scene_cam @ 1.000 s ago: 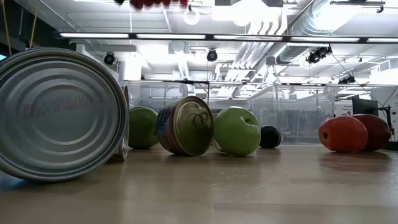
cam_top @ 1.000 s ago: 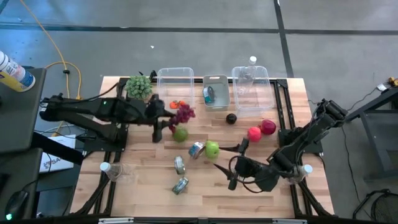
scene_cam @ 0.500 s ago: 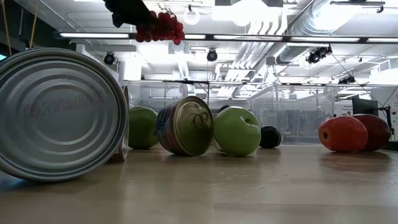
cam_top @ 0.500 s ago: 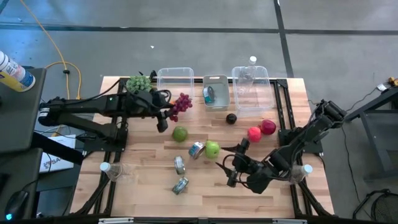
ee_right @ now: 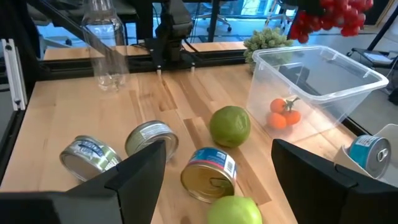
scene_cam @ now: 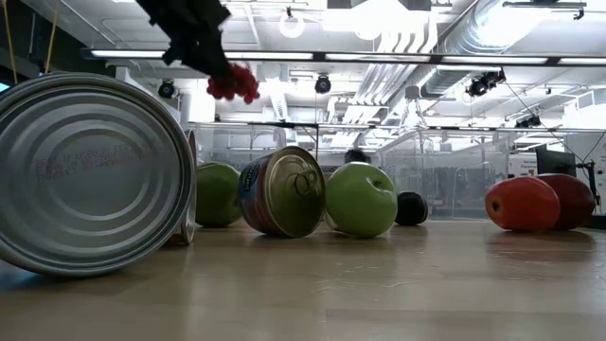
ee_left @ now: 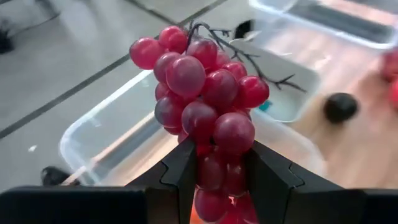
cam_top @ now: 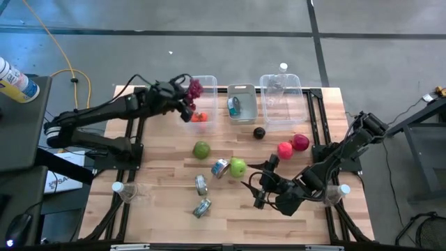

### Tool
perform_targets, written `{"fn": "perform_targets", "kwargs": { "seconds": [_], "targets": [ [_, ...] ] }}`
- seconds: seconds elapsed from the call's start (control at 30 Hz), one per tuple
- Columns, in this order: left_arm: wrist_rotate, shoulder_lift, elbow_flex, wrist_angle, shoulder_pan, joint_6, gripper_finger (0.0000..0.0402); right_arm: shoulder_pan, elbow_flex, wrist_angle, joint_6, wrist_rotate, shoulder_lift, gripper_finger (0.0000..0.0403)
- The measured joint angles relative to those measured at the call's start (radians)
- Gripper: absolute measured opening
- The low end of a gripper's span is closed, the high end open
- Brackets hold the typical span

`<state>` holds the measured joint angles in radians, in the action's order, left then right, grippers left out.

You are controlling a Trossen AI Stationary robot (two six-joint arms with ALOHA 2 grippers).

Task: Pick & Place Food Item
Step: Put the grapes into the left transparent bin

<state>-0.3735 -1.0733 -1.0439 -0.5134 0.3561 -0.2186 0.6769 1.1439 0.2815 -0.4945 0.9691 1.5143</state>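
Observation:
A bunch of red grapes (cam_top: 194, 87) hangs in the air over the leftmost clear bin (cam_top: 209, 79) at the table's far edge, with my left gripper (cam_top: 187, 99) shut on it. The low view shows the grapes (scene_cam: 234, 83) high above the table, and the right wrist view shows the grapes (ee_right: 326, 15) over the bin (ee_right: 323, 81). Two small orange tomatoes (cam_top: 200, 116) lie in that bin. My right gripper (cam_top: 260, 192) stands open near the table's near right, by a green apple (cam_top: 237, 166), with nothing between its fingers. My left gripper pinches the bunch's end away from the twig (ee_left: 214, 171) between its two fingers (ee_left: 181, 177). It reaches in from the table's left, slanting down. The rest of the bunch with its dark twig (ee_left: 249, 59) juts out past the fingertips, lifted clear of the bin and table.
A grey bin holding a can and one more clear bin (cam_top: 242, 102) (cam_top: 282, 97) stand along the far edge. A second green apple (cam_top: 202, 148), three cans (cam_top: 220, 167) (cam_top: 201, 185) (cam_top: 202, 207), a dark plum (cam_top: 259, 132), two red fruits (cam_top: 285, 149) (cam_top: 300, 142), green grapes (ee_right: 270, 38) and a clear bottle (cam_top: 129, 189) lie around.
My left gripper has swung with the red grapes toward the table's far edge, from above the green apple to over the leftmost clear bin, turning as it went and sinking somewhat. The grapes stay lifted clear in its hold.

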Motion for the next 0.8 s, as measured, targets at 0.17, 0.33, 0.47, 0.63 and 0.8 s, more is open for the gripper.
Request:
{"fn": "perform_targets", "kwargs": {
  "seconds": [0.17,0.33,0.47,0.63,0.8],
  "targets": [
    [0.108,-0.072,0.001,0.012,0.061,-0.017,0.0114,0.0,0.0,0.001,0.001,0.0,0.0,0.0282],
    [0.157,-0.119,0.001,0.055,0.084,-0.015,0.0114,0.0,0.001,0.001,0.0,-0.003,0.0,0.0283],
    [0.157,-0.133,0.001,0.059,0.085,-0.015,0.0115,0.001,0.001,0.001,-0.006,-0.004,0.0,0.028],
    [0.176,-0.136,0.001,0.056,0.084,0.05,0.0138,0.001,0.001,0.003,-0.006,-0.004,0.0,0.028],
    [0.177,-0.137,0.001,0.055,0.089,0.029,0.0191,0.001,0.001,0.004,-0.006,-0.004,0.0,0.0279]
  ]
}}
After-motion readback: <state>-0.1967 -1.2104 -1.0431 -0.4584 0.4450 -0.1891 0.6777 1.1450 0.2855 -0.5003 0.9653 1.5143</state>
